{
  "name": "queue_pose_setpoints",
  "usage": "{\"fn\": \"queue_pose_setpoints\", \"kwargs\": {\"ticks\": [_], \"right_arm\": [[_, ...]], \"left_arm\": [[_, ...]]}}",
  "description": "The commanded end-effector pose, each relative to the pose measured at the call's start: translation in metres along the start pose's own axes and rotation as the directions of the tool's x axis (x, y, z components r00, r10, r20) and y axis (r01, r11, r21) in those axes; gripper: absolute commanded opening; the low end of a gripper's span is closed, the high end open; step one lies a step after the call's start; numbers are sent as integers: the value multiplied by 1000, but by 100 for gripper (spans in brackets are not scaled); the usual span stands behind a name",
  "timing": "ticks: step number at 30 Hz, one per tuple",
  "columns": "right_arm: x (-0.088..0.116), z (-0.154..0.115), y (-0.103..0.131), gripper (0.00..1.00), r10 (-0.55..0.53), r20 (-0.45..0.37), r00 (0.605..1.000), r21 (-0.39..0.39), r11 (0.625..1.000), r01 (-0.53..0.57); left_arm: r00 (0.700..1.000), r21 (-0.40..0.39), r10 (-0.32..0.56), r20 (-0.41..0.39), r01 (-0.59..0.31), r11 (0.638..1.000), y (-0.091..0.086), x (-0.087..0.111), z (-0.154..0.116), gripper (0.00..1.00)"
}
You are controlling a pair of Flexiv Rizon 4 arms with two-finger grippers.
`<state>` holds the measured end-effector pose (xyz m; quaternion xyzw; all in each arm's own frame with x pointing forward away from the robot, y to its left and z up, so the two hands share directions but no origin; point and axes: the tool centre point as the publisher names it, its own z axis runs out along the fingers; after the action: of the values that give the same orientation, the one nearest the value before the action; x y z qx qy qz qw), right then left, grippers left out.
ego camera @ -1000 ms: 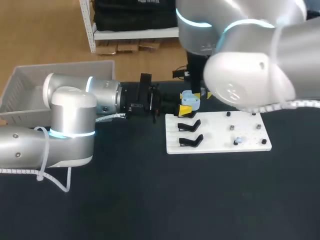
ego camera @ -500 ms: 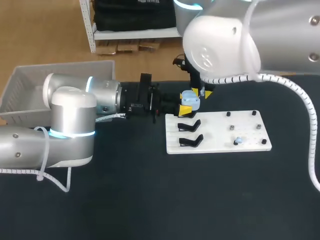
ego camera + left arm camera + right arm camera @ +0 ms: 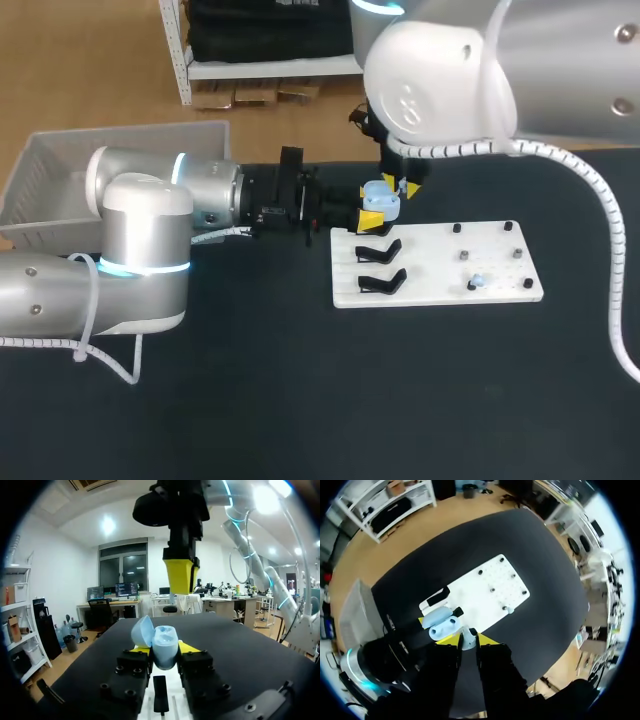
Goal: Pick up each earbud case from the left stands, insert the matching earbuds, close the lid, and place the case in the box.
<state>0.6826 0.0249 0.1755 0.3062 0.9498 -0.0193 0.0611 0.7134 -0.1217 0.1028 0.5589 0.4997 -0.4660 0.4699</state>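
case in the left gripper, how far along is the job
Done: case is off its stand, lid open, held by left gripper. In hand: right gripper holds an earbud above it. Left: second earbud on the board, closing, boxing.

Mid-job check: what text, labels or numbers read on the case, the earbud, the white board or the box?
No text is readable in any view.
earbud case: no print shows.
white board: no print shows.
box: no label shows.
earbud held above the case: too small to tell.
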Motion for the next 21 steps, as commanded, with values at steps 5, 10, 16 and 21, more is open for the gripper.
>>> {"fn": "queue_pose_setpoints", "kwargs": {"ticks": [5, 10, 16, 21], "right_arm": [[-1, -3, 11, 0, 317, -106, 943, 21, 948, -317], [-2, -2, 9, 0, 337, -127, 933, 23, 941, -337], [-2, -2, 9, 0, 337, -127, 933, 23, 941, -337], [-2, -2, 9, 0, 337, -127, 933, 23, 941, -337]], "left_arm": [[1000, -7, 3, 2, -3, 1000, -2, 1, 0, 0], [1000, -7, 3, 2, -3, 1000, -2, 1, 0, 0], [1000, -7, 3, 2, -3, 1000, -2, 1, 0, 0], [1000, -7, 3, 2, -3, 1000, -2, 1, 0, 0]]}}
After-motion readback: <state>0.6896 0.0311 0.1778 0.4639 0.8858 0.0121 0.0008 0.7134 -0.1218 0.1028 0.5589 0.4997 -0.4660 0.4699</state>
